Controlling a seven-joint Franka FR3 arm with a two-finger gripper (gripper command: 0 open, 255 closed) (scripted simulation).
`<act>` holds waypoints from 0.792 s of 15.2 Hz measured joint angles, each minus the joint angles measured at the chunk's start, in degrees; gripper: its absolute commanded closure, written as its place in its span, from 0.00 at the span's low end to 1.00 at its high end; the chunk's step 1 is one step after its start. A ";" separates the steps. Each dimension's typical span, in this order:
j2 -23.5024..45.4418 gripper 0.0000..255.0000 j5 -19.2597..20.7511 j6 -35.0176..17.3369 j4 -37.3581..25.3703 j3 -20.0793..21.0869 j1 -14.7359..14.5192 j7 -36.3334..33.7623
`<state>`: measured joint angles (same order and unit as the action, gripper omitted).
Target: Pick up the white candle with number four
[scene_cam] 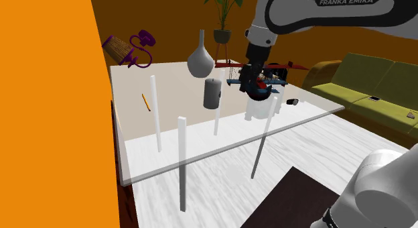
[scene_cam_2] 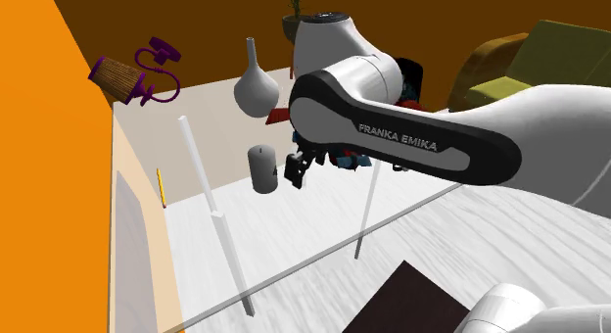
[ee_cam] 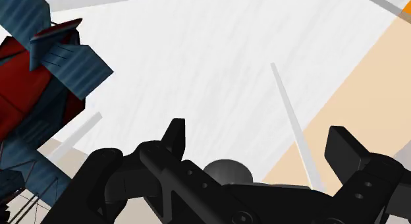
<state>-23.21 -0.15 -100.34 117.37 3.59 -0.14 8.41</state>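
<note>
The candle (scene_cam: 212, 92) stood upright on the glass desk (scene_cam: 201, 138), a plain grey cylinder with a short wick (no number could be read on it). It sat just in front of a grey long-necked vase (scene_cam: 200, 59) and was touched by nothing. In the second exterior view the candle (scene_cam_2: 260, 169) looked paler, and the tool (scene_cam_2: 300, 169) hung just beside it, on that view's right, with a small gap between them.

From the shoulder view the tool (scene_cam: 260, 92) was lowered close to the desk top, to the right of the candle and in front of a red and blue toy plane (scene_cam: 271, 72). In the wrist view the tool (ee_cam: 259, 132) was released: its two black fingers (ee_cam: 174, 134) stood well apart with a dark grey rounded object showing beyond them, in the gap, against the pale surface. The toy plane (ee_cam: 39, 78) lay off to one side of the fingers.

An orange pencil (scene_cam: 145, 102) lay near the desk's edge by the orange wall (scene_cam: 47, 106). A purple and brown object (scene_cam: 127, 49) rested at the far corner. An olive sofa (scene_cam: 375, 86) stood beyond the desk on the shoulder view's right.
</note>
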 measured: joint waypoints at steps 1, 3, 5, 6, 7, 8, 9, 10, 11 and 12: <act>1.98 0.00 0.32 -1.10 -1.31 0.16 -0.04 0.27; 6.29 0.00 1.07 -2.53 -5.07 0.24 0.00 1.09; 10.41 0.00 1.83 -3.83 -8.70 0.72 -0.17 1.28; 12.82 0.00 2.26 -4.08 -11.25 0.89 -0.22 1.48; 14.66 0.00 2.65 -4.72 -12.91 0.85 -0.15 2.02; 16.42 0.00 3.03 -4.86 -14.94 0.88 -0.15 2.44; 18.80 0.00 3.51 -4.89 -17.74 1.19 -0.35 2.36; 20.73 0.00 3.95 -5.31 -19.68 1.34 -0.45 2.59; 21.59 0.00 4.14 -5.39 -20.67 1.33 -0.44 2.87; 22.05 0.00 4.26 -5.98 -20.68 1.33 -0.44 2.94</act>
<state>-1.15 4.11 -106.32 96.69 4.92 -0.58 11.35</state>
